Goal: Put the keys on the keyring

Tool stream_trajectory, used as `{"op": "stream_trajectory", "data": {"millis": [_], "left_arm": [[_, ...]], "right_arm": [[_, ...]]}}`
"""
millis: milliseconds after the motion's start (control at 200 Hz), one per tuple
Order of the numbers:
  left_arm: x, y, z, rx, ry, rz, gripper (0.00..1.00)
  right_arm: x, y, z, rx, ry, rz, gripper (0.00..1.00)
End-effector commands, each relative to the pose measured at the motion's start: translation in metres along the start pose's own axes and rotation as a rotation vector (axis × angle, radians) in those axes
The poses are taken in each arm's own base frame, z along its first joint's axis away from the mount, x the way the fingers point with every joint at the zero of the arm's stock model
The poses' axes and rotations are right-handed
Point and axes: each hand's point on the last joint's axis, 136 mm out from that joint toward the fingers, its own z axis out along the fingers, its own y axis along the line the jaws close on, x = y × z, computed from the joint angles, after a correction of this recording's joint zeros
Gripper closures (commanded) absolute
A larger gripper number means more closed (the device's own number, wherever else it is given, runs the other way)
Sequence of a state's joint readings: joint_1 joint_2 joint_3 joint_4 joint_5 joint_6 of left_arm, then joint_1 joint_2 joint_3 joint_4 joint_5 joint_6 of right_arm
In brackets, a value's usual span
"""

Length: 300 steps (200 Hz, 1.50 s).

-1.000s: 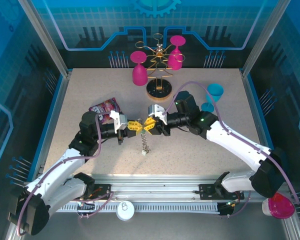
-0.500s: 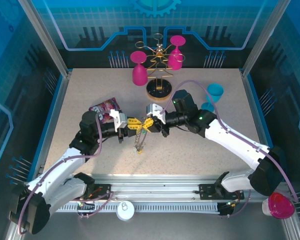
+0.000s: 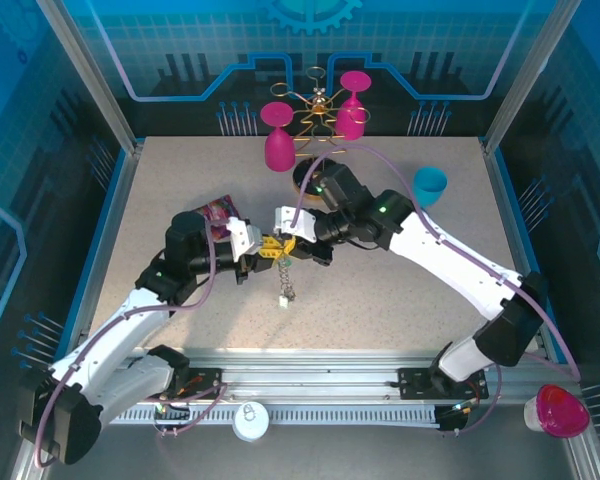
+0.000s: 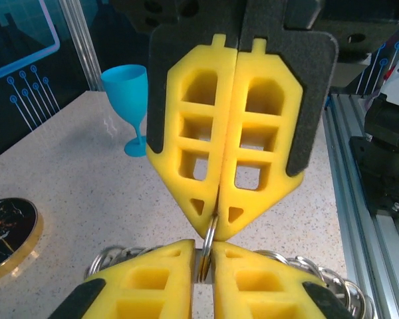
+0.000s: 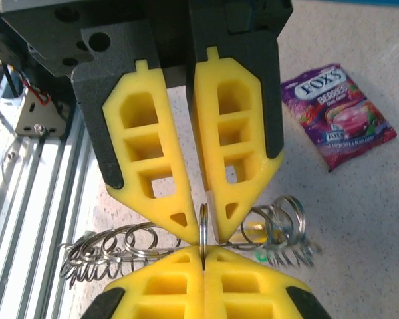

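— Speckled beige table (image 3: 400,300), blue walls. What's held?
— Two yellow latticed claws pinch one thin steel keyring (image 5: 203,224) mid-table. The left gripper (image 4: 205,251) is narrow on it and the right gripper (image 5: 203,252) is pressed tight. Linked rings (image 3: 289,285) dangle below.
— Changed?
— The right arm now reaches further left, near the wire rack (image 3: 318,120). The table's right side holds a blue wine glass.

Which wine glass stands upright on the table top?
The blue wine glass, at the far right. The pink glasses hang upside down from the rack.
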<state>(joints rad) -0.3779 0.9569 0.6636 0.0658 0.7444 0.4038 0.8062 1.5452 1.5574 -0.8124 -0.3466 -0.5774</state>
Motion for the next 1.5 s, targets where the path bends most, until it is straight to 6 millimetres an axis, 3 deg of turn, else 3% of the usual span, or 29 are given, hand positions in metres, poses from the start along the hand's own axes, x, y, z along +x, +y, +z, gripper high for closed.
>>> {"op": "stream_trajectory", "data": {"millis": [0,185,340,420,600,876,1236,1346,1426,1496], "left_arm": [[-0.014,0.000,0.001,0.015,-0.007,0.054,0.89],[-0.017,-0.004,-0.002,0.024,-0.024,0.068,1.00],[-0.028,-0.009,-0.004,0.035,-0.124,0.061,1.00],[-0.038,-0.012,-0.005,0.053,-0.193,0.049,1.00],[-0.041,-0.018,-0.007,0.085,-0.221,0.028,1.00],[-0.041,-0.022,-0.007,0.111,-0.227,0.021,1.00],[-0.045,-0.022,-0.006,0.124,-0.238,0.020,1.00],[-0.046,-0.022,-0.005,0.132,-0.241,0.022,1.00],[-0.046,-0.022,-0.005,0.132,-0.240,0.021,1.00],[-0.045,-0.020,-0.005,0.119,-0.237,0.016,1.00]], "right_arm": [[0.002,0.014,0.004,-0.049,0.091,-0.058,1.00],[-0.011,0.005,-0.006,-0.006,0.026,-0.022,1.00],[-0.022,-0.002,-0.029,0.041,-0.235,0.041,0.56],[-0.017,-0.004,-0.035,0.041,-0.355,0.073,0.51],[-0.012,0.004,-0.035,0.008,-0.436,0.079,0.59],[-0.021,0.007,-0.032,-0.028,-0.474,0.075,0.73],[-0.022,0.007,-0.024,-0.031,-0.450,0.052,0.79],[-0.023,0.008,-0.021,-0.034,-0.437,0.043,0.88],[-0.026,0.007,-0.022,-0.029,-0.442,0.035,1.00],[-0.027,0.006,-0.024,-0.020,-0.442,0.029,1.00]]}}
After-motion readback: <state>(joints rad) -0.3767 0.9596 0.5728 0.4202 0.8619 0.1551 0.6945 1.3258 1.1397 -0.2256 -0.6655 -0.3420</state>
